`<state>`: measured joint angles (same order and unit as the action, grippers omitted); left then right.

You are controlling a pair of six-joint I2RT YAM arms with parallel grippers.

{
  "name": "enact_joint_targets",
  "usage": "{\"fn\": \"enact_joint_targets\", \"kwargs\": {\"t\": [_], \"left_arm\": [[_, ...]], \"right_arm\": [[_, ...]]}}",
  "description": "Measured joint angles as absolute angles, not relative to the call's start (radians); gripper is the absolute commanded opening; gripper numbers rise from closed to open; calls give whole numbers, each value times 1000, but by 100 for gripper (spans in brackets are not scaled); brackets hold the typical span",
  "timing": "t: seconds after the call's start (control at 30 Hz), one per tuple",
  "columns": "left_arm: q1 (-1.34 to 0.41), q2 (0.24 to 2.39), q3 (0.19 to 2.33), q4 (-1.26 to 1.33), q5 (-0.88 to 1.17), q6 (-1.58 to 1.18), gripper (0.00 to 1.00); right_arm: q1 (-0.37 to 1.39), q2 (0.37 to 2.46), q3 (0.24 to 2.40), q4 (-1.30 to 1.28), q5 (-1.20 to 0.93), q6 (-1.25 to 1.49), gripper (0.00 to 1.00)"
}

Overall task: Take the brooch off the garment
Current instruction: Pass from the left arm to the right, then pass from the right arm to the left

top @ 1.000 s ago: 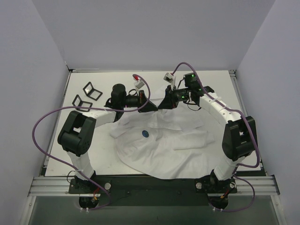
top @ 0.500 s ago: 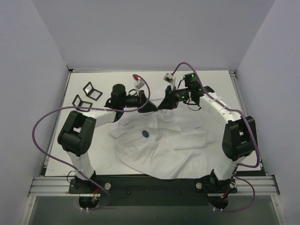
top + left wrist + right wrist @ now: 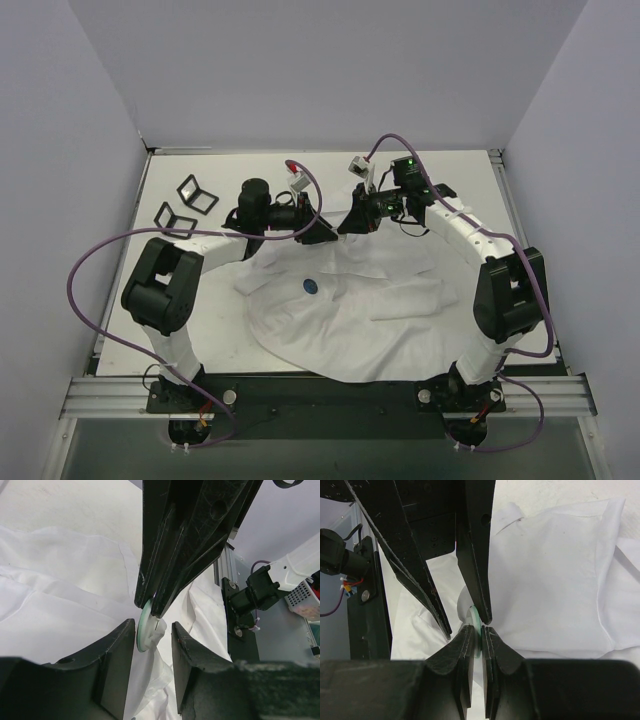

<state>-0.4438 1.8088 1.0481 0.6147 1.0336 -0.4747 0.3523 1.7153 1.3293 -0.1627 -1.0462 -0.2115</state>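
The garment point(image 3: 380, 320) is a large white shirt spread across the middle of the table. Its far edge is pulled up where the two grippers meet. The brooch point(image 3: 476, 615), a pale green round disc, shows edge-on with a tuft of white fabric point(image 3: 156, 632) bunched on it. My right gripper point(image 3: 480, 630) is shut on the brooch's rim. My left gripper point(image 3: 152, 630) is open, its fingers point(image 3: 112, 655) standing either side of the brooch point(image 3: 143, 627). In the top view the brooch is hidden between the left gripper point(image 3: 325, 232) and the right gripper point(image 3: 347, 225).
A small dark blue round piece point(image 3: 309, 285) lies on the shirt nearer the arms. Two black folded square frames point(image 3: 197, 193) point(image 3: 175, 218) lie at the back left. Purple cables loop off both arms. White walls close in the table point(image 3: 450, 170) on three sides.
My left gripper's jaws have parted beside the brooch. The right gripper has kept its grip. Both arms have hardly moved.
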Motion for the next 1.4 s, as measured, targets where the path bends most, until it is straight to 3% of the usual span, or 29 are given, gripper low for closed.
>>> {"fn": "enact_joint_targets", "kwargs": {"t": [0.2, 0.43, 0.57, 0.63, 0.83, 1.07, 1.4], "left_arm": [[-444, 1808, 1053, 594, 1033, -455, 46], [-444, 1778, 1075, 509, 1018, -393, 59], [-444, 1753, 1109, 434, 992, -336, 70], [-444, 1742, 1126, 397, 975, -304, 87], [-445, 1711, 1174, 234, 903, -165, 95], [-480, 1667, 1187, 28, 819, 47, 97], [-558, 1667, 1163, 56, 804, 65, 97]], "right_arm": [[352, 1715, 1329, -166, -1041, -215, 0], [352, 1715, 1329, -170, -1028, -219, 0], [352, 1715, 1329, -183, -1016, -234, 0], [352, 1715, 1330, -192, -1010, -240, 0], [352, 1715, 1338, -230, -997, -264, 0], [355, 1715, 1383, -317, -991, -309, 0], [362, 1715, 1386, -360, -996, -336, 0]]}}
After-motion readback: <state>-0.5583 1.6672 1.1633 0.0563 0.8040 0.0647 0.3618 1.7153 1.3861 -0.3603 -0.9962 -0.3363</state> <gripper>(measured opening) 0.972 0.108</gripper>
